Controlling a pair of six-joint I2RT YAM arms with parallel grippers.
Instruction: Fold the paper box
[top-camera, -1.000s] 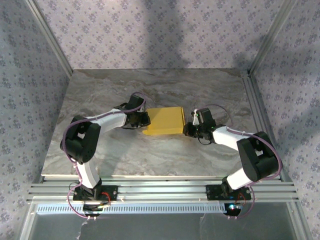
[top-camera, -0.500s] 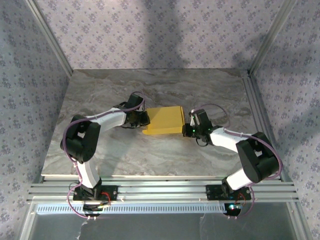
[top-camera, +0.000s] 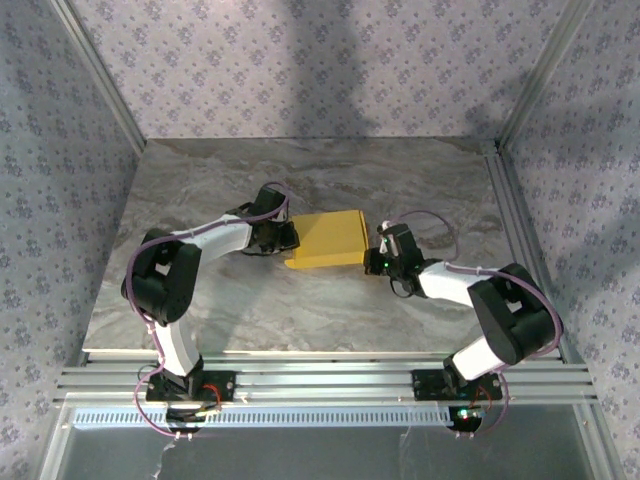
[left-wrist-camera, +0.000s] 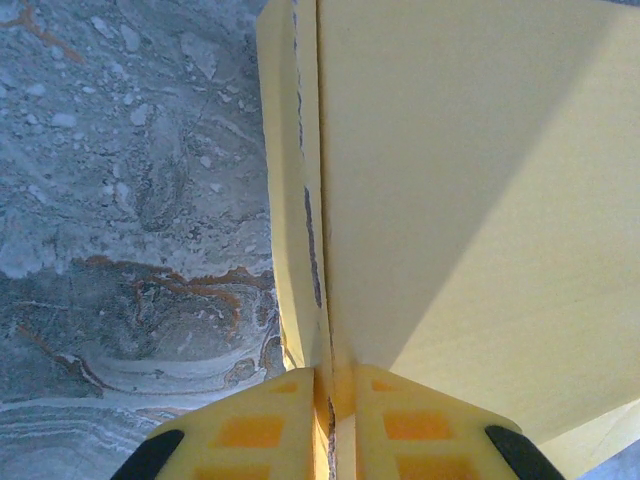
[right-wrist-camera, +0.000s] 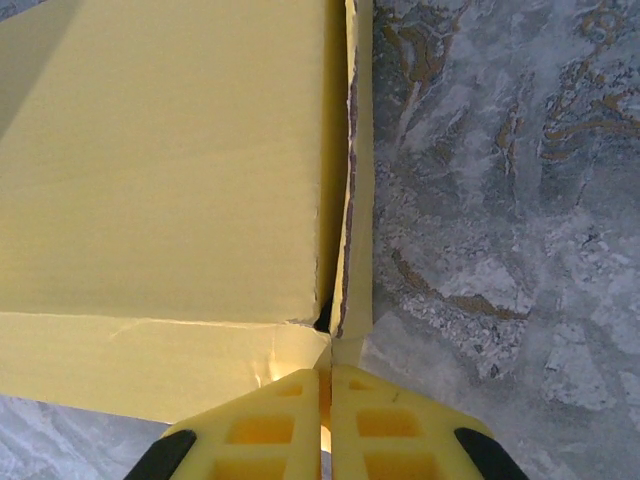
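The paper box (top-camera: 328, 240) lies flat and yellow at the middle of the marble table. My left gripper (top-camera: 293, 238) is at its left edge. In the left wrist view that gripper (left-wrist-camera: 333, 378) is slightly open, with an upright cardboard edge between its fingertips. My right gripper (top-camera: 372, 262) is at the box's right front corner. In the right wrist view that gripper (right-wrist-camera: 326, 372) is shut, its tips against the near end of a thin side flap (right-wrist-camera: 355, 200) that stands along the box (right-wrist-camera: 170, 170). A narrow slit shows between flap and box wall.
The marble tabletop (top-camera: 250, 300) stretches around the box on all sides. Aluminium rails (top-camera: 510, 210) run along the right edge and the near edge. Patterned walls close off the back and both sides.
My right gripper is still at the box's right front corner and its jaws have closed a little. The left gripper and the box have stayed put.
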